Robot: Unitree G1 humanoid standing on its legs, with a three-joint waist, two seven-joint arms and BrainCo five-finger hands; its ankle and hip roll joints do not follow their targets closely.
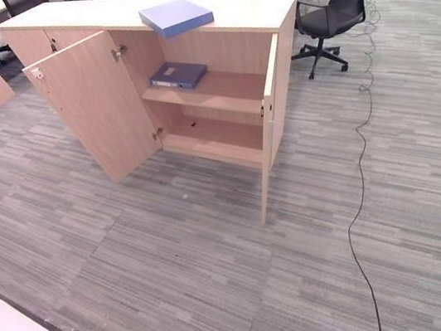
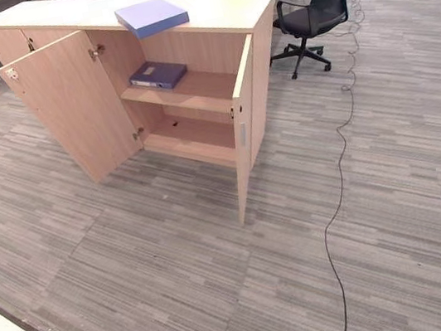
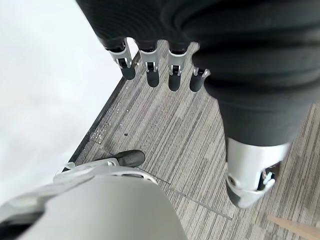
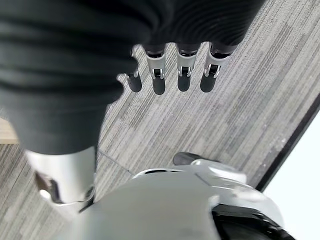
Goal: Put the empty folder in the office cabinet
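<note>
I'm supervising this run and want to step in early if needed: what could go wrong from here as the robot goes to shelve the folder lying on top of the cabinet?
1. The right door juts out into the approach path; an arm or the folder could catch its edge.
2. A darker folder already lies on the upper shelf, so the new one may bump it or hang over the shelf edge.
3. Both the left hand and right hand hang open over the floor, far from the cabinet; a black cable crosses the carpet nearby.

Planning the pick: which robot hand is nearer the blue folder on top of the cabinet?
Left, marginally. The left robot hand and right robot hand both hang floorward, far from the blue folder, which lies ahead, slightly left of centre.
</note>
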